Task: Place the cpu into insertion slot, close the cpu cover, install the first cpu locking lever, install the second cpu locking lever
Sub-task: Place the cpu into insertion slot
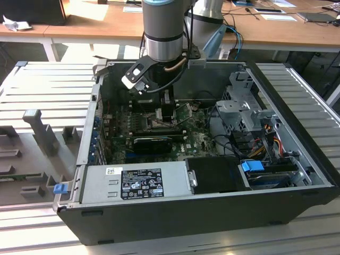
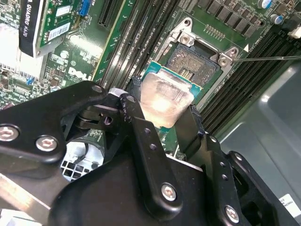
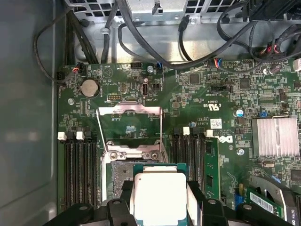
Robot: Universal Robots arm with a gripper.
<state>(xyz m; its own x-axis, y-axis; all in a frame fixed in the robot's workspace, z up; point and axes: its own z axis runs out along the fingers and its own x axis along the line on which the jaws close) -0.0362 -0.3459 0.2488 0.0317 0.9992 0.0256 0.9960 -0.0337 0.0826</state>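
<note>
Cpu (image 2: 164, 96), silver-grey top up, is pinched at two opposite edges by the gripper (image 2: 164, 102) in the second wrist view. The black fingers (image 2: 137, 110) are closed just to the chip's width. The cpu hangs over the near edge of the insertion slot (image 2: 195, 63) and covers part of it; whether it touches the socket I cannot tell. The rest of the dark contact field lies bare inside its silver rim on the green motherboard (image 2: 70, 70). Long black memory slots (image 2: 134, 42) run just beside the socket.

In the first wrist view the cpu (image 3: 160, 190) sits between the fingers, over the socket edge nearest the gripper (image 3: 160, 201). The cpu cover (image 3: 129, 109) stands open on the socket's far side, toward the motherboard's cabled edge, and the board shows through its square window. A finned heatsink (image 3: 275, 136) lies well apart, near another edge of the board.

In the exterior view the arm (image 1: 164, 32) reaches down into the open computer case (image 1: 186, 220), with the gripper (image 1: 166, 109) low over the middle of the motherboard. A grey power supply (image 1: 135, 183) lies along the case edge nearest the camera, toward the exterior view's left.
</note>
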